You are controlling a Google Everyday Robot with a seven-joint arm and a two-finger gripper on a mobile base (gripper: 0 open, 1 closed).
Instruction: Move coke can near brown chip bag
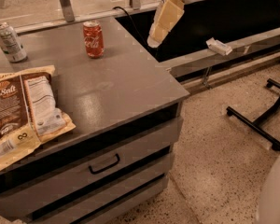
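Observation:
The coke can (93, 39), red with white script, stands upright at the back of the grey cabinet top (126, 80). The brown chip bag (22, 112) lies flat at the front left, label side up, well apart from the can. My gripper (154, 40), pale yellow, hangs in the air to the right of the can, above the cabinet's back right edge. It points down and left and touches nothing.
A silver-grey can (9, 42) stands at the back left. A small white box (219, 46) lies on the ledge to the right. Black stand legs (259, 125) rest on the speckled floor. The cabinet has drawers with a handle (104, 164).

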